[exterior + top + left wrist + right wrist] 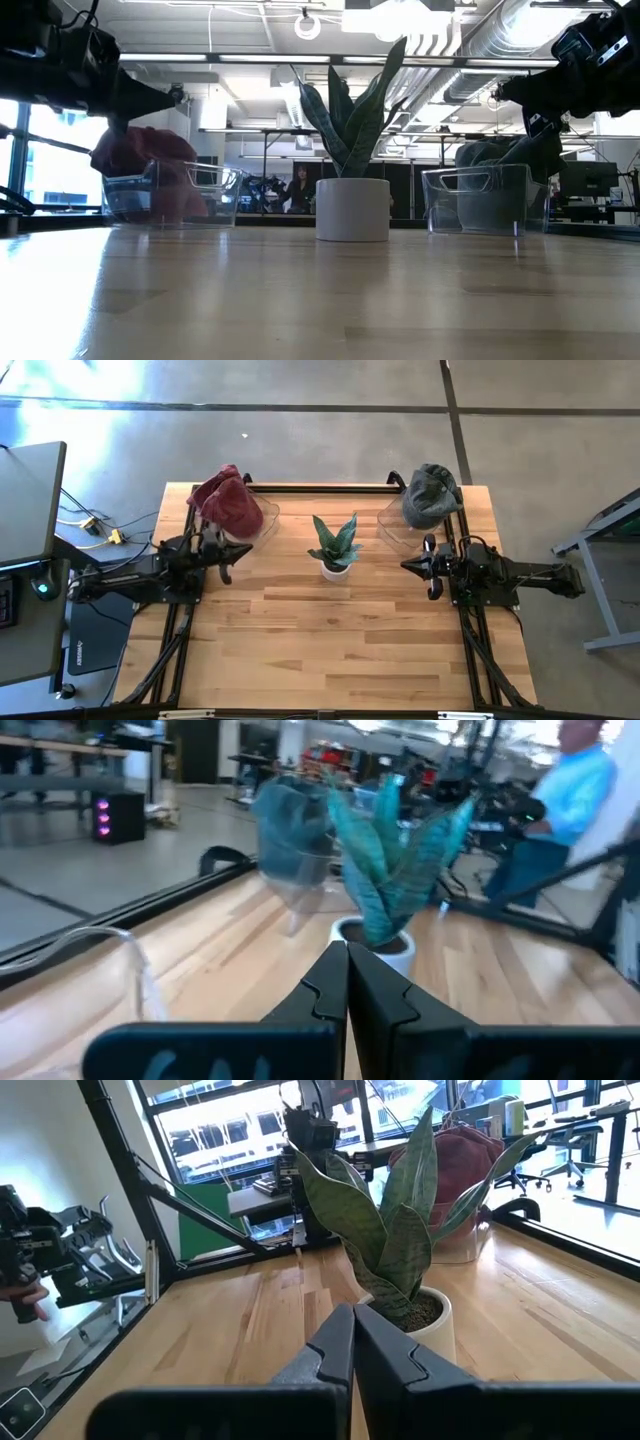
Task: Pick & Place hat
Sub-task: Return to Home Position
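red caps [232, 502], green plant [334, 543], dark cap [430, 495]

We've got a grey polished concrete floor [300, 440] all round the pale wooden plank table [330, 650]; a dark flat desk [30, 480] sits off its left edge; overhead there are white round ceiling ducts [520, 30] and a long strip light [200, 57]; big bright glass windows [230, 1130] line one wall.

Red caps [232, 503] sat heaped in the left clear bin [266, 520]; the dark cap [430, 495] lay crumpled atop the right bin [391, 528].
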